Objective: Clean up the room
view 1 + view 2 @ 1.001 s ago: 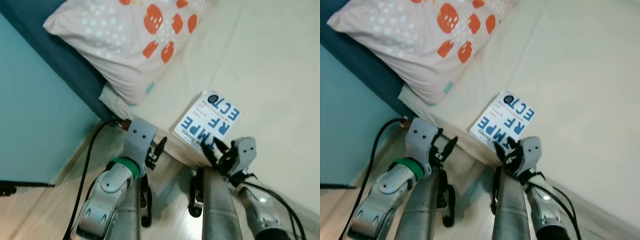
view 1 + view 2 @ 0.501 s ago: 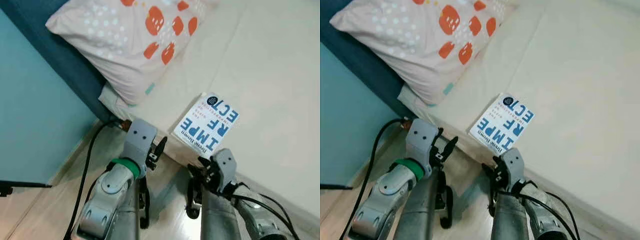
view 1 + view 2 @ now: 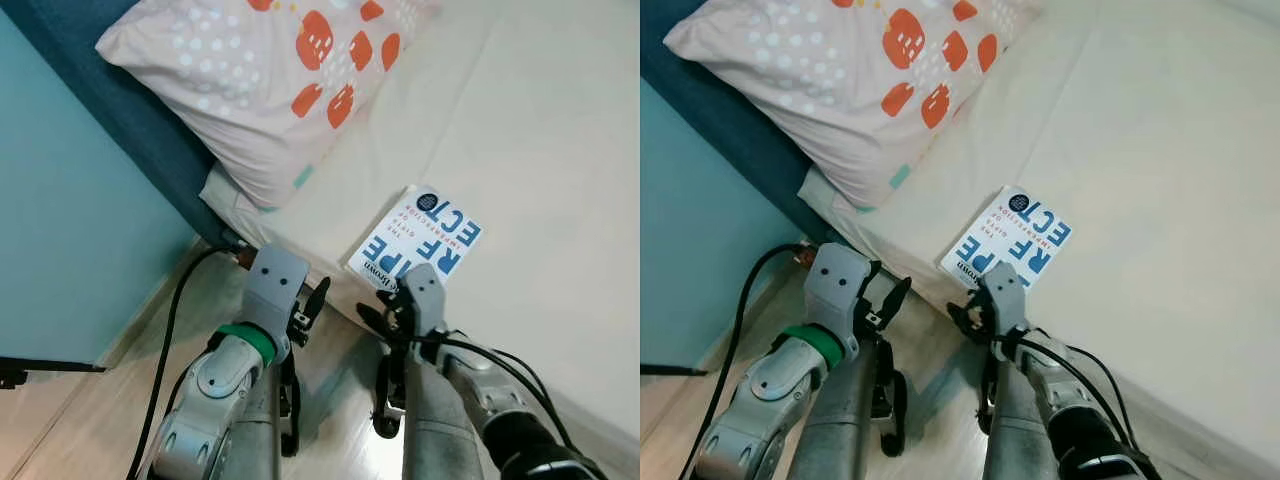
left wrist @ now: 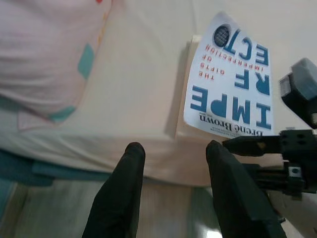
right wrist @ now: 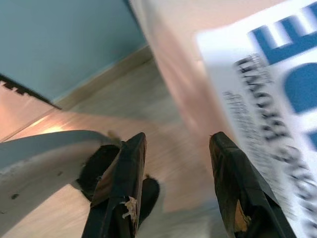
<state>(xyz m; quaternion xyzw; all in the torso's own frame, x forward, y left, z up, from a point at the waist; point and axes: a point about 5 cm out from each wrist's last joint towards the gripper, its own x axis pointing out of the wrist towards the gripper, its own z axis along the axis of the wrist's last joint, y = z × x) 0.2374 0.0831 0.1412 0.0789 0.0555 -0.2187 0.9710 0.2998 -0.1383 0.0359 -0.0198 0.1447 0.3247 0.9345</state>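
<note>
At six o'clock of the book, my right gripper has pulled back, fingers wide, nothing held yet.

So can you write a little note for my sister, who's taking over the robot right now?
Right pincer: open, empty, at the bed's edge just beside the book's near corner.
Left pincer: open, empty, over the floor by the bed.
Book: flat on the bed, near the edge, below the pillow.
Done: nothing picked up yet.
Left: probably grab the book and put it away; where it goes isn't clear.
</note>
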